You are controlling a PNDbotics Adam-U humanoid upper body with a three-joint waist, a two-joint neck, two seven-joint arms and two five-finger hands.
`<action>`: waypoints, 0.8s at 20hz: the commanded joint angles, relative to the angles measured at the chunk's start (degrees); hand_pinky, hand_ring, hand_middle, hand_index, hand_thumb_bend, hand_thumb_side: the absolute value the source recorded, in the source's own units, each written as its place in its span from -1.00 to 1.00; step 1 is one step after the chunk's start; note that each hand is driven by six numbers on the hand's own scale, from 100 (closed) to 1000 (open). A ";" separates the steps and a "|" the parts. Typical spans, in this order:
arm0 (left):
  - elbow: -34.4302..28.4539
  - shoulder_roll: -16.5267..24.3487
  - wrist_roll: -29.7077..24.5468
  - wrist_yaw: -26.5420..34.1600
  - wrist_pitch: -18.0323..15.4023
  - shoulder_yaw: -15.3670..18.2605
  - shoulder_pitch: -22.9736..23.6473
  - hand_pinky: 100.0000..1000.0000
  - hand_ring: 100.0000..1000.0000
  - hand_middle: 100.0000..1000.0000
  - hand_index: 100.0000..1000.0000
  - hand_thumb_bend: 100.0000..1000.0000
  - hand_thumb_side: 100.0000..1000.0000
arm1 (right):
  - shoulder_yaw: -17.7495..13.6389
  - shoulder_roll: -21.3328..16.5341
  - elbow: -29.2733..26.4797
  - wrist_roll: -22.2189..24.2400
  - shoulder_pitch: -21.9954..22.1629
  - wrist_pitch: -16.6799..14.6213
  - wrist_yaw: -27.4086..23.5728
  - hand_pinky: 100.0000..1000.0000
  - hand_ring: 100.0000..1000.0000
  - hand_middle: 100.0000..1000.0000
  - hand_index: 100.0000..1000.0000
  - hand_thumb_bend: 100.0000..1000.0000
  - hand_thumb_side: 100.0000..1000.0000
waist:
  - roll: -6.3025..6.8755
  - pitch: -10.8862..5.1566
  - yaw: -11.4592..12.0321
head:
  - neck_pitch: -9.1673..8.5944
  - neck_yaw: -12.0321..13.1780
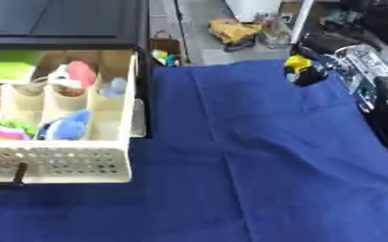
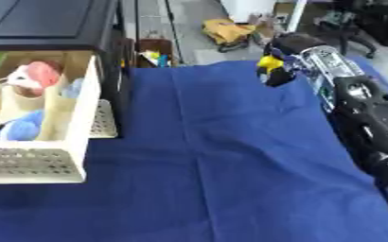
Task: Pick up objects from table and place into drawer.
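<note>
At the far right edge of the desk (image 1: pixel 255 156), a small yellow object (image 2: pixel 269 62) sits grasped in the right robot hand (image 2: pixel 282 71), whose dark fingers curl around it just above the blue cloth (image 2: pixel 222 160). Well apart to the left, the cream drawer (image 1: pixel 106 160) stands pulled open from a black cabinet (image 1: pixel 65 23), its compartments holding a pink-and-white toy (image 1: pixel 74 75), a blue toy (image 1: pixel 69 125) and a pale blue item (image 1: pixel 114 87). No left robot hand shows.

head stereo pair, looking steeply down; both eyes share blue cloth (image 1: pixel 255 156), open drawer (image 1: pixel 65 163) left, right arm (image 2: pixel 363 113).
</note>
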 commanded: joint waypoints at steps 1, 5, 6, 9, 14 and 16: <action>-0.75 2.01 0.18 0.32 0.34 0.21 -0.32 -0.09 0.30 0.39 0.60 -1.00 1.00 | 1.43 -3.07 -4.79 -0.02 -1.81 -1.58 -1.63 0.21 0.38 -0.29 0.12 -1.00 -0.35 | -0.12 -1.64 -0.11 | 0.56 0.03; -0.75 2.58 0.39 0.72 0.52 0.27 -0.27 -0.09 0.30 0.38 0.60 -1.00 1.00 | 3.72 -4.03 -10.52 0.80 -2.43 -2.74 -4.20 0.22 0.38 -0.30 0.12 -1.00 -0.36 | -0.56 -2.30 -0.16 | 0.90 0.19; -0.75 2.73 0.44 0.85 0.56 0.29 -0.25 -0.09 0.30 0.38 0.60 -1.00 1.00 | 4.27 -4.19 -12.18 1.06 -2.64 -2.98 -5.04 0.22 0.38 -0.30 0.12 -1.00 -0.36 | -0.68 -2.50 -0.14 | 1.01 0.18; -0.75 3.17 0.57 1.26 0.65 0.33 -0.21 -0.09 0.30 0.38 0.60 -1.00 1.00 | 5.91 -4.53 -16.83 2.12 -3.21 -3.39 -7.11 0.22 0.38 -0.30 0.12 -1.00 -0.36 | -0.97 -3.04 -0.06 | 1.28 0.15; -0.75 3.71 0.65 1.91 0.83 0.38 -0.14 -0.08 0.30 0.38 0.61 -1.00 1.00 | 8.00 -4.38 -23.34 4.29 -4.53 -3.29 -11.76 0.22 0.38 -0.32 0.11 -1.00 -0.36 | -1.35 -3.80 0.17 | 1.73 0.22; -0.75 3.91 0.67 2.16 0.86 0.40 -0.13 -0.08 0.30 0.38 0.61 -1.00 1.00 | 8.55 -4.20 -25.89 5.17 -5.15 -3.06 -13.73 0.21 0.36 -0.34 0.10 -1.00 -0.36 | -1.47 -4.03 0.28 | 1.84 0.28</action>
